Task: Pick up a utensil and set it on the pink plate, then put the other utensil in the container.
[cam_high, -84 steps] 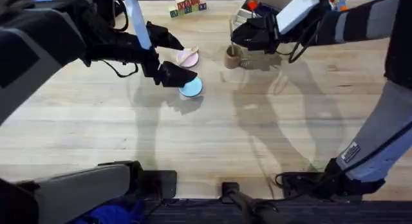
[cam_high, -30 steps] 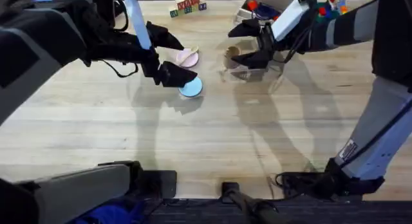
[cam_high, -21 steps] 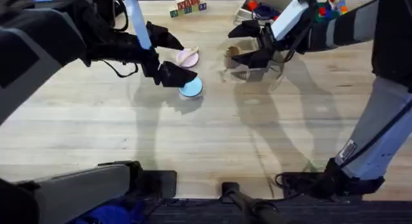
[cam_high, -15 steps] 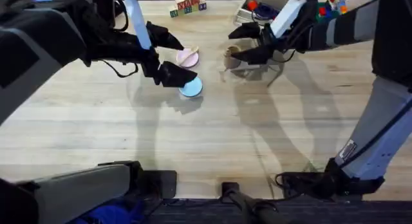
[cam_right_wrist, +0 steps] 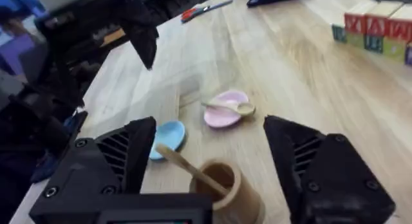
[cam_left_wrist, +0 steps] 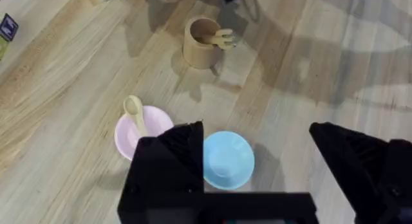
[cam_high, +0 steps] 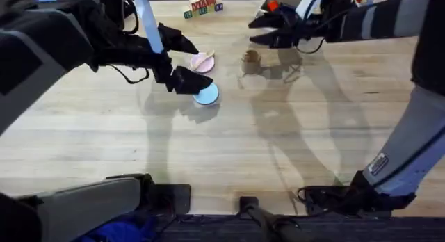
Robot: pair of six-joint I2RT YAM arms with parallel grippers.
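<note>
Fingers of the right gripper (cam_high: 263,30) stand spread and hold nothing, poised beyond the brown container (cam_high: 251,59) in the overhead view; the left gripper (cam_high: 182,60) is likewise spread and unloaded, its dark fingers straddling the gap between the pink plate (cam_high: 202,62) and the light-blue plate (cam_high: 206,94). Both plates are small smooth discs on the pale planked wooden counter (cam_high: 229,144), the pink one farther from the arm bases than the blue, with the container off to its right.

From the left wrist, the wooden spoon (cam_left_wrist: 135,114) lies across the pink plate's (cam_left_wrist: 149,127) rim, oval bowl just off the edge, flat handle on the plate. The blue plate (cam_left_wrist: 226,159) sits just beside the pink one. Well apart stands the tan cylindrical container (cam_left_wrist: 200,42), the fork (cam_left_wrist: 220,38) leaning inside with its short tines poking over the rim.

From the right wrist, the container (cam_right_wrist: 233,185) is close, the fork's (cam_right_wrist: 181,161) slim handle slanting out of it. Beyond it lie the pink plate (cam_right_wrist: 222,114) carrying the spoon (cam_right_wrist: 230,107), and the blue plate (cam_right_wrist: 167,136).
</note>
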